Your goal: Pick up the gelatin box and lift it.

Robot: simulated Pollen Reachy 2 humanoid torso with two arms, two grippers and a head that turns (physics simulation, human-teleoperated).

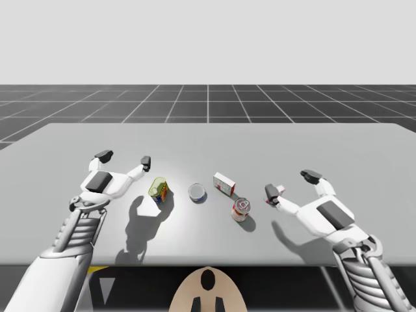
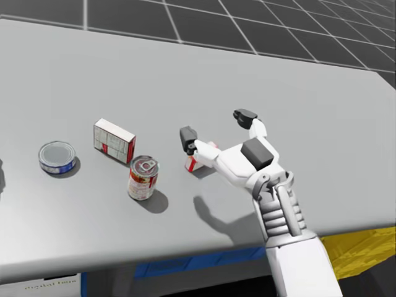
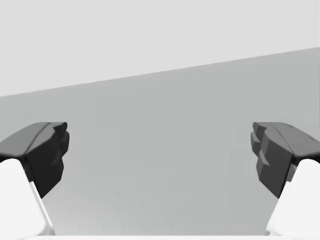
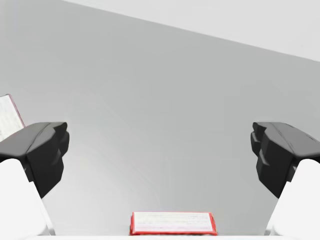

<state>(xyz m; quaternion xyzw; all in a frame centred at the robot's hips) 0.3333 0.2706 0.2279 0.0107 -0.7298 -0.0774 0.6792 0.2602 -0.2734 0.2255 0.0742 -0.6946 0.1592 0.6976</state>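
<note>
Right gripper [image 2: 216,125] is wide open over the small red-and-white box [image 4: 173,223]. You see the box flat on the tabletop [image 2: 309,124], just right of the red can [image 2: 143,177] — long side running finger to finger, clear of both. Your right arm reaches in low from the near edge, wrist tilted down. Left gripper [image 1: 125,158] is open too — well apart.
</note>
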